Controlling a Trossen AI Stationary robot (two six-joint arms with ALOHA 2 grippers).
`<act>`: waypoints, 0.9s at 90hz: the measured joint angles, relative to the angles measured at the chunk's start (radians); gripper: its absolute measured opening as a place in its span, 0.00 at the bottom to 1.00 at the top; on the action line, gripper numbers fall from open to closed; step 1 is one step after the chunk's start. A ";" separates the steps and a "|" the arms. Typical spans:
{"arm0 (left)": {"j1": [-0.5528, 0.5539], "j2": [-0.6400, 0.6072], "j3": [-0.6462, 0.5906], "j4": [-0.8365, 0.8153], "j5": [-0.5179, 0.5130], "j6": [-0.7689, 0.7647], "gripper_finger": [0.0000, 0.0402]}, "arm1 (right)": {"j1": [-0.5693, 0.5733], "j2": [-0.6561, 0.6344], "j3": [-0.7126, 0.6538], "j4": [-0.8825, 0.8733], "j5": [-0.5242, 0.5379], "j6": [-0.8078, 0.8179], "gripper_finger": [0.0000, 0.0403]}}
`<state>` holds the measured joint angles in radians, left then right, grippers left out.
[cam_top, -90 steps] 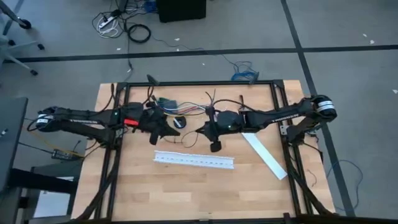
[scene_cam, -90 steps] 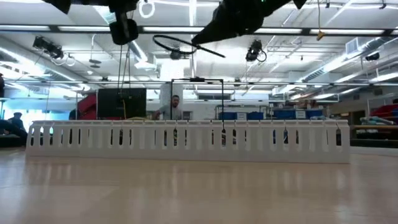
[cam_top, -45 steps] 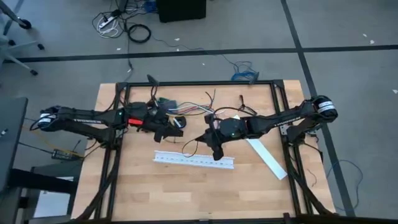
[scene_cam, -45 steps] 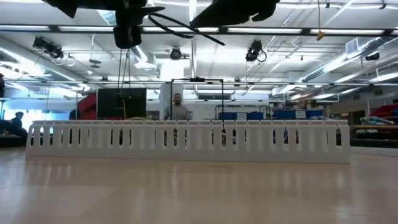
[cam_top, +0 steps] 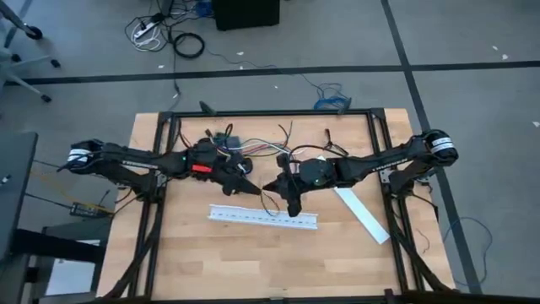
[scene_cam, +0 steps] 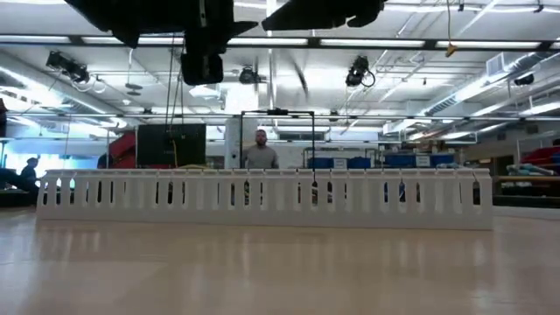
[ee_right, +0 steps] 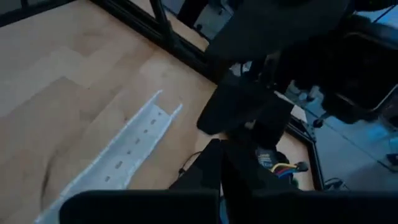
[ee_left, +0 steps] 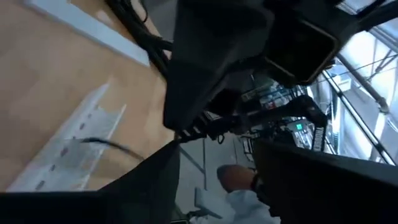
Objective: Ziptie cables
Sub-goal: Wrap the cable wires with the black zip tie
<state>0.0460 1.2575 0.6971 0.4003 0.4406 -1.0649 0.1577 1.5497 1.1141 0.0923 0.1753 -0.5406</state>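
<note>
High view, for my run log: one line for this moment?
left gripper, right gripper: close together above table | white channel: lying nearby

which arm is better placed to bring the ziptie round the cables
Left, tentatively: the left end effector is nearest the cables and meets the right end effector above the white channel. Who holds the ziptie is unclear.

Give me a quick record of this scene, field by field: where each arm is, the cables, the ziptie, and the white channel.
left tool: raised above the table's middle, facing the right one
right tool: raised, close to the left tool
cables: loose coloured wires at the table's far side, behind the arms
ziptie: thin dark strand hanging between the two tools; who holds it is unclear
white channel: flat on the table, nearer the front than the tools
person: in the room behind
</note>
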 joint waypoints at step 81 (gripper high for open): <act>-0.006 -0.035 -0.002 0.109 0.056 0.573 0.49 | -0.147 0.245 -0.007 -0.240 -0.101 0.614 0.27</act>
<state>0.0399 1.2224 0.6953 0.5092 0.4967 -0.4916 0.0105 1.7947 1.1074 -0.1481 0.0741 0.0736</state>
